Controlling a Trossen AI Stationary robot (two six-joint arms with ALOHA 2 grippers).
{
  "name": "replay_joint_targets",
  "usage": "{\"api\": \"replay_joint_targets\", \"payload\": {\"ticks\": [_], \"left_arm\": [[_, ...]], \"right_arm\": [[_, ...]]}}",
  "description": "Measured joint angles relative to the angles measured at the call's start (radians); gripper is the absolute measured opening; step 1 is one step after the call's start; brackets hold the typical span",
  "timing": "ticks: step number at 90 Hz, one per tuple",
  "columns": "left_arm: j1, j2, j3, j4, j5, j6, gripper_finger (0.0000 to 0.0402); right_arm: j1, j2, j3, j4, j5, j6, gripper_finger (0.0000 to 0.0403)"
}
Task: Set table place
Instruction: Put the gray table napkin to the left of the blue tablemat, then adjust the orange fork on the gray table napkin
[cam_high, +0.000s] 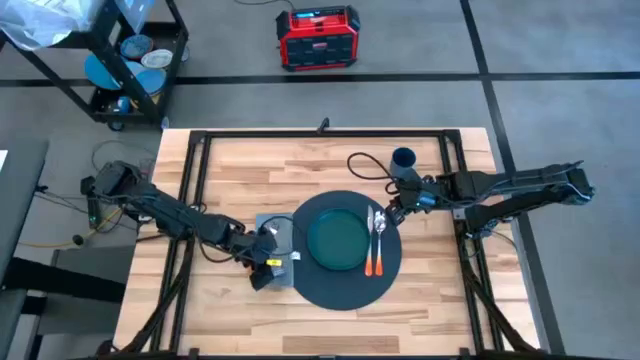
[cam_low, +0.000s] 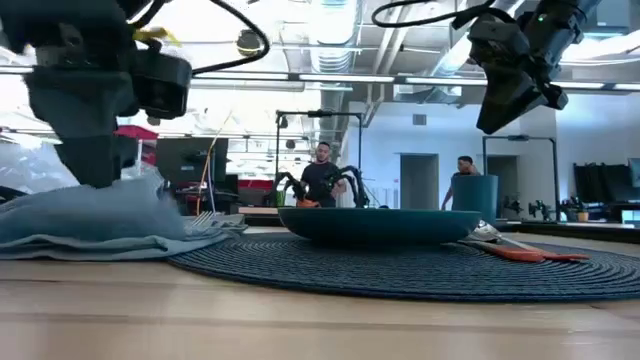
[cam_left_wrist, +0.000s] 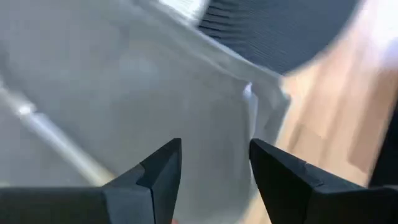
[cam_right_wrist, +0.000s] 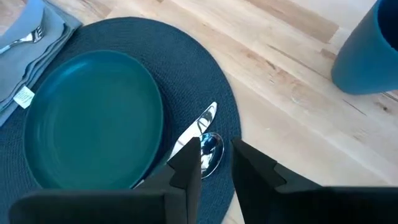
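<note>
I see the round dark grey woven mat (cam_high: 345, 288) centred on the light wood bench (cam_high: 240, 165), carrying a dark green plate (cam_right_wrist: 93, 118), a steel knife (cam_right_wrist: 196, 127) and an orange-handled spoon (cam_high: 377, 242). Left gripper (cam_left_wrist: 214, 162) hovers over the folded grey napkin (cam_left_wrist: 124, 93), jaws narrowly parted, empty. Right gripper (cam_right_wrist: 214, 155) above the spoon, jaws narrowly parted, empty. Blue cup (cam_right_wrist: 367, 53) stands nearby.

Open-plan robotics lab — exposed ceiling ducts (cam_low: 335, 25), monitors (cam_low: 185, 158), equipment cart (cam_high: 125, 60).

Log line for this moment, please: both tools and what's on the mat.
left tool: open, over napkin | right tool: open, empty, above spoon | placemat: plate, spoon, knife | cup: off mat
</note>
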Motion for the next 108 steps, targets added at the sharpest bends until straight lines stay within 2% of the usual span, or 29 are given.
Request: {"api": "replay_joint_targets", "payload": {"ticks": [11, 20, 40, 60, 81, 100, 108], "left_arm": [[0.021, -0.044, 0.0, -0.057, -0.089, -0.04, 0.0162], [0.044, -0.05, 0.0, -0.141, -0.125, -0.067, 0.0147], [0.111, -0.028, -0.004, -0.158, -0.127, -0.003, 0.0108], [0.17, -0.028, -0.004, -0.152, -0.125, 0.081, 0.01], [0.23, -0.022, -0.004, -0.155, -0.075, 0.131, 0.01], [0.244, 0.07, -0.004, -0.103, 0.049, 0.162, 0.01], [0.243, 0.096, -0.003, -0.076, 0.059, 0.154, 0.01]], "right_arm": [[0.0, 0.0, 0.0, 0.0, -0.009, 0.0, 0.0072], [0.0, 0.0, 0.0, -0.001, -0.021, 0.0, 0.0072], [-0.001, 0.0, 0.0, -0.001, -0.021, 0.0, 0.0072], [-0.001, 0.0, 0.0, 0.0, -0.021, 0.0, 0.0072], [-0.001, 0.0, 0.0, 0.0, -0.021, -0.001, 0.0072], [-0.001, 0.0, -0.001, 0.0, -0.021, -0.001, 0.0072], [-0.001, 0.0, -0.001, -0.002, -0.021, -0.001, 0.0072]]}}
